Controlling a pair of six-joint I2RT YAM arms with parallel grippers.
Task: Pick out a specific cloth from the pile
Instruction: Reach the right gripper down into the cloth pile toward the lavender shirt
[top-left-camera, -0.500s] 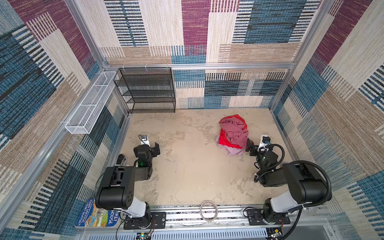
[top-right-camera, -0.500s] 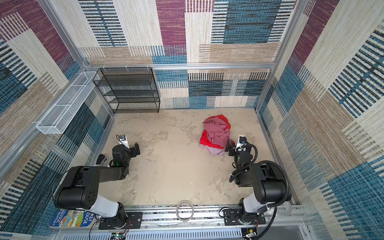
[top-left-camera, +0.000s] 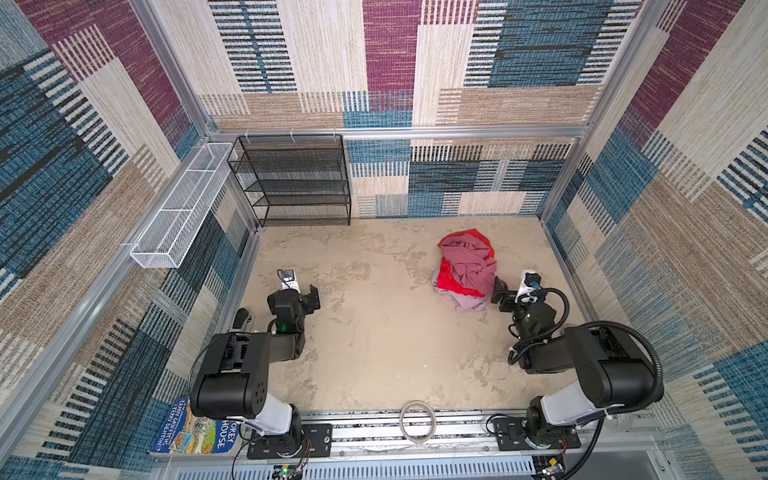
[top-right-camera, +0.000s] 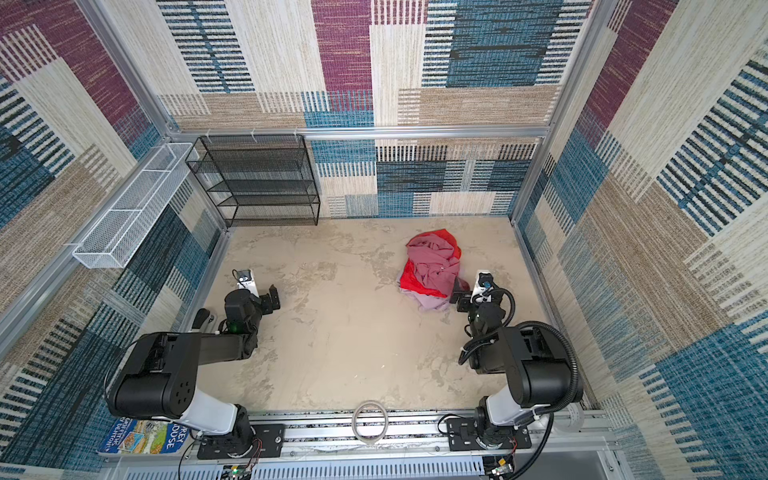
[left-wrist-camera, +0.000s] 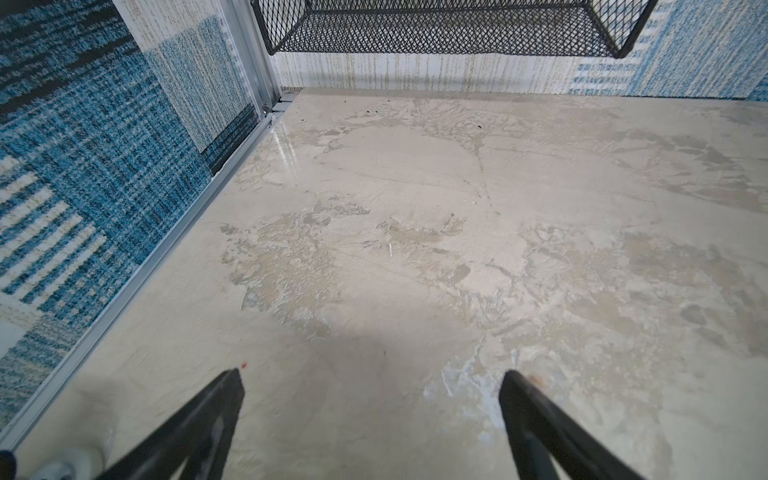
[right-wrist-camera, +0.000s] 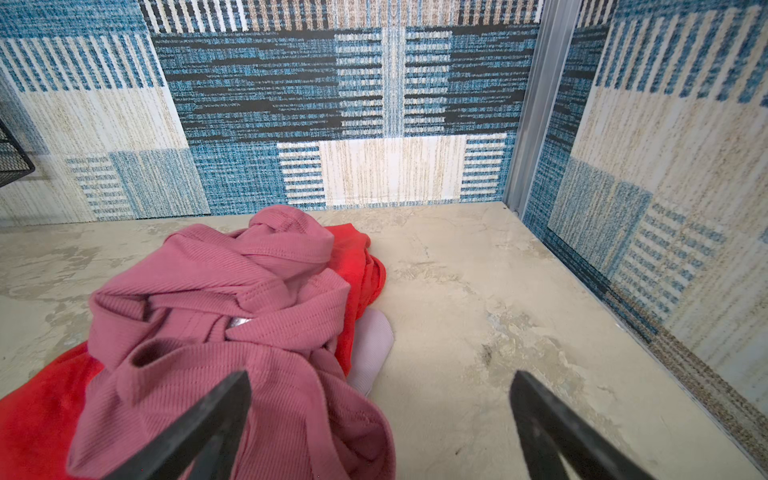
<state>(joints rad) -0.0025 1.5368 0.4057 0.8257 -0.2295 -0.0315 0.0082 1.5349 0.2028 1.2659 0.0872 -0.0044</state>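
Item: the cloth (right-wrist-camera: 371, 345), pale lilac, lowest layer of the pile (top-left-camera: 465, 266), peeking out beside right gripper (top-left-camera: 500, 294), jaws spread, empty; left gripper (top-left-camera: 312, 296) likewise, well apart from the pile; advise a low pinch on the exposed lilac fold only.

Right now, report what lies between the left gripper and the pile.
Only bare tabletop; both top views show nothing between the left gripper and the pile.
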